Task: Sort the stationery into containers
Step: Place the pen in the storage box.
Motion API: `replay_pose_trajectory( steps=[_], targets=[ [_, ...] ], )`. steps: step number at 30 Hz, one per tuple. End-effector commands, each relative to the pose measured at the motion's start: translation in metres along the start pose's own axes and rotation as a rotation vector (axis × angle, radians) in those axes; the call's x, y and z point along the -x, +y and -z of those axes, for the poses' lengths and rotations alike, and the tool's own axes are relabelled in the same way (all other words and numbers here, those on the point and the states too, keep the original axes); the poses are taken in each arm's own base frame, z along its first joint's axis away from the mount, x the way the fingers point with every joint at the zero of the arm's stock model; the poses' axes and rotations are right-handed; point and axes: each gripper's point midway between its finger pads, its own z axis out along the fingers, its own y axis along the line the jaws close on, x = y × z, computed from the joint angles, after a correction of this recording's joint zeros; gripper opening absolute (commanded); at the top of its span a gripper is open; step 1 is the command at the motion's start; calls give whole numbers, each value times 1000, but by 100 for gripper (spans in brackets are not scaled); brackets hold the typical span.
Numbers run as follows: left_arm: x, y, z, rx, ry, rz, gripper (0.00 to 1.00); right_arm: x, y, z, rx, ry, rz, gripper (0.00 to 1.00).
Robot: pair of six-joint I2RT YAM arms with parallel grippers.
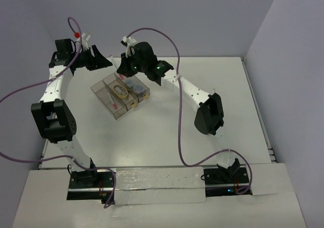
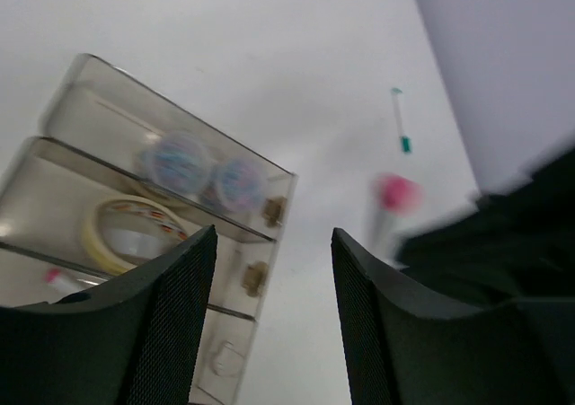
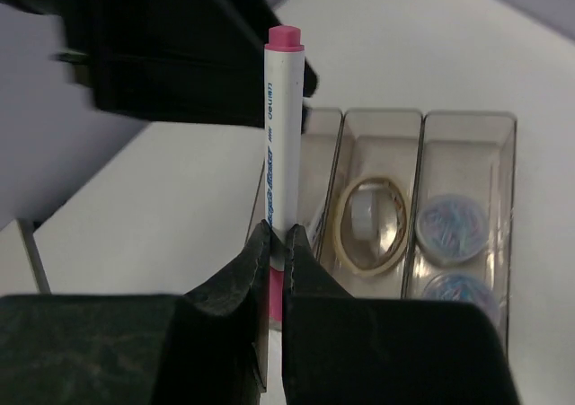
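1. The right gripper [image 3: 277, 243] is clamping a white pen [image 3: 279, 145], with both fingers pressing tight on the lower barrel.
2. The pen is standing upright in the right wrist view, with its pink cap on top and printed text running down the barrel.
3. The pen is hanging in the air just beside the containers [image 2: 108, 91] and is not inside any bin. In the left wrist view its pink end is showing as a blur over the table [image 1: 202, 111].
4. The left gripper [image 2: 274, 320] is hovering with its fingers [image 2: 171, 324] spread apart and nothing between them. It is looking down at the end of the containers where the tan tabs [image 2: 274, 210] are.
5. The containers are three clear bins joined side by side. They are sitting at an angle on the table, toward its far left, near both grippers.
6. Two bluish-grey round pieces [image 3: 454, 225] are lying one after the other in one outer bin.
7. A tan loop [image 3: 339, 228] is lying flat in the middle bin, and something clear and round is sitting inside it.
8. A red-tipped pen [image 2: 61, 282] is lying in the other outer bin, and only its end is showing in the left wrist view.
9. A green-tipped pen [image 2: 400, 122] is lying loose on the table, well apart from the containers and close to the wall.
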Motion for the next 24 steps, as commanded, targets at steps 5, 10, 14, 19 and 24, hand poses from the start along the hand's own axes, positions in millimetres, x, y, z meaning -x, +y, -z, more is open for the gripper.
replay_pose_trajectory(
  steps=[5, 10, 14, 19, 24],
  targets=[
    [-11, -65, 24, -279, -10, -92, 61, 14, 12, 21, 36, -52, -9, 0],
    [-2, -72, 21, -284, -56, -39, 60, 6, 18, 23, 44, -38, -27, 0],
    [-6, -64, 11, -214, -61, -20, 57, 10, 24, 25, 60, -51, -29, 0],
    [-10, -59, 1, -159, -64, 9, 56, 8, 32, 23, 89, -46, -43, 0],
    [-11, -64, -5, -165, -66, 59, 42, 4, 40, 22, 106, -35, -33, 0]
  ],
)
